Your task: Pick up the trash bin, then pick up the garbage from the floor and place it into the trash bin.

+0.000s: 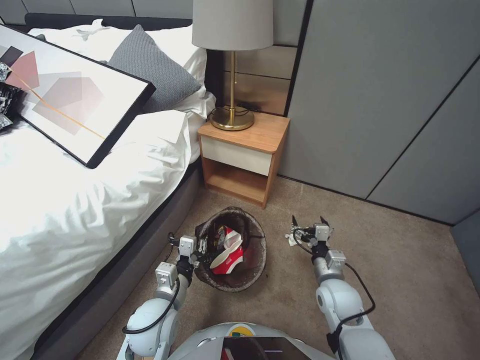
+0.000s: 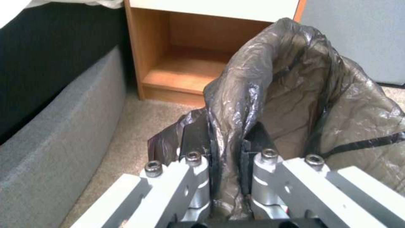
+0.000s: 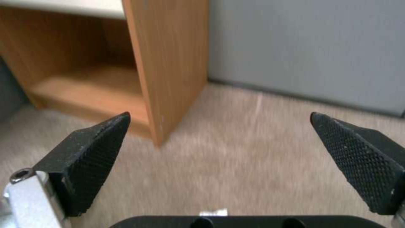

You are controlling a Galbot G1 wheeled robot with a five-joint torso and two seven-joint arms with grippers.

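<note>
The trash bin (image 1: 250,272), lined with a dark brown bag (image 2: 295,95), sits close to my base on the carpet, tilted toward the bed. My left gripper (image 1: 201,248) is shut on its near-left rim; in the left wrist view the fingers (image 2: 194,158) pinch the bag-covered edge. Garbage lies inside the bin: a crushed red-and-white paper cup (image 1: 227,254) and a dark wrapper (image 1: 220,234). My right gripper (image 1: 309,221) hangs open to the right of the bin, over bare carpet, with nothing between its fingertips (image 3: 105,139). A small white bit (image 1: 291,240) shows beside it.
A wooden nightstand (image 1: 245,145) with a brass lamp (image 1: 232,117) stands just beyond the bin. The bed (image 1: 75,200) runs along the left and carries a framed picture (image 1: 75,100). Grey wall panels (image 1: 380,100) close off the back and right. Carpet (image 1: 400,260) spreads to the right.
</note>
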